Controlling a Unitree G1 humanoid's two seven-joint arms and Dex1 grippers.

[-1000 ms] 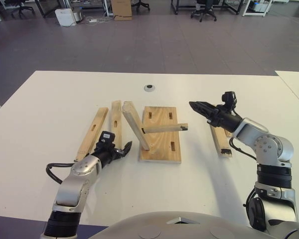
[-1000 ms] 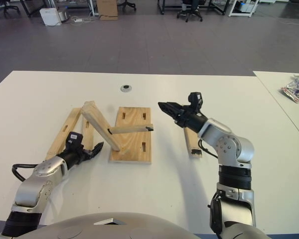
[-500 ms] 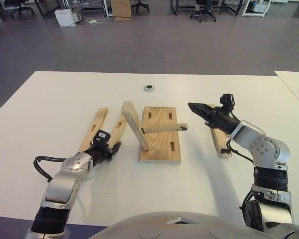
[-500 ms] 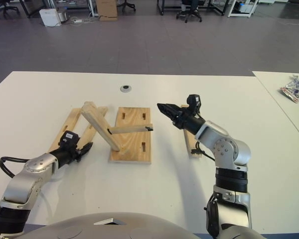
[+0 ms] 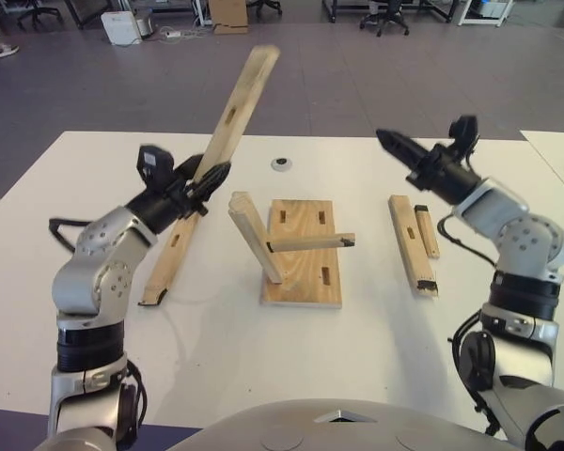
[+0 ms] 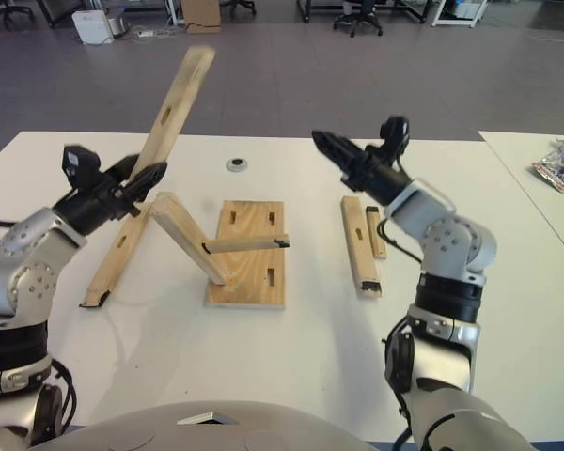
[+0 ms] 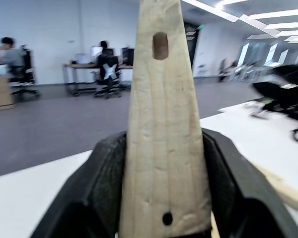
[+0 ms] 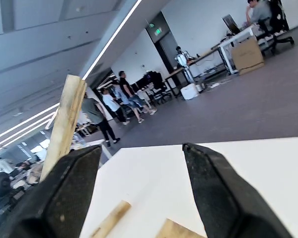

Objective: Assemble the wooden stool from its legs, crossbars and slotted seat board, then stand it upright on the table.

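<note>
At a white table [image 5: 357, 357], the robot's left gripper [image 5: 207, 180] is clenched on the lower part of a wooden stool leg [image 5: 231, 115]. It holds the leg in the air over the far left of the table, with the free end slanting up, far and to the right. From the wrist, the black fingers [image 7: 107, 183] press against both sides of the wood.

A second leg [image 5: 169, 258] lies flat on the table just below and to the near side of that arm.

The slotted seat board [image 5: 305, 282] lies flat at the table's centre. A third leg [image 5: 254, 235] stands tilted on its near left part and leans toward the far left. A crossbar [image 5: 312, 242] juts from the middle of this leg to the right, above the board. Whether the leg's foot sits in a slot cannot be told.

To the right of the board, well apart from it, a fourth leg [image 5: 409, 246] and a short crossbar [image 5: 426, 230] lie side by side on the table.

The right gripper [image 5: 385, 139] hangs in the air above the far end of these two pieces and points left. Its fingers [image 8: 64, 198] are spread apart and grasp nothing.

A small dark round fitting [image 5: 281, 165] sits in the tabletop, on the far side of the seat board.
</note>
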